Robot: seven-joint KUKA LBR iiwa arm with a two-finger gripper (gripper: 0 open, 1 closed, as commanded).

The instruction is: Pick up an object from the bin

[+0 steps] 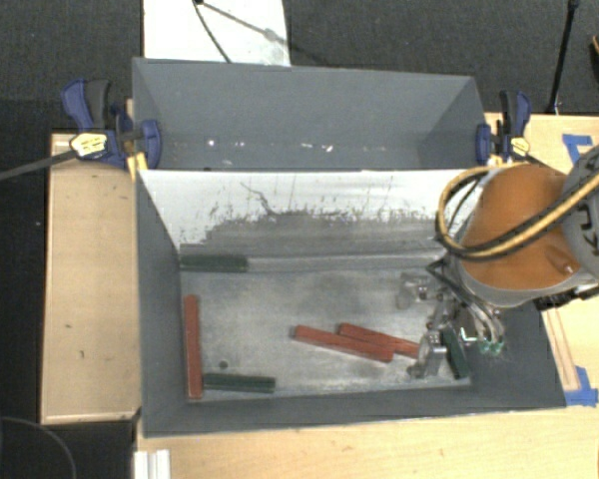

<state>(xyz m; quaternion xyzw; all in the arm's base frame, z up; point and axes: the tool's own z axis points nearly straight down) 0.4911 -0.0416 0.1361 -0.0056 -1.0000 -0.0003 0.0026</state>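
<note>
My gripper (431,355) is low at the right end of the bin floor, just right of two red-brown sticks. The longer red-brown stick (324,340) lies slanting across the middle of the floor. A shorter red-brown stick (377,341) lies against it, its right end reaching close to my fingertips. A dark green stick (457,359) sits at the gripper, partly hidden by it. It shows between the fingers.
A red-brown stick (193,347) lies upright along the left wall. One dark green stick (239,381) lies at the front left and another (214,263) at the back left. The orange-covered wrist hangs over the bin's right side.
</note>
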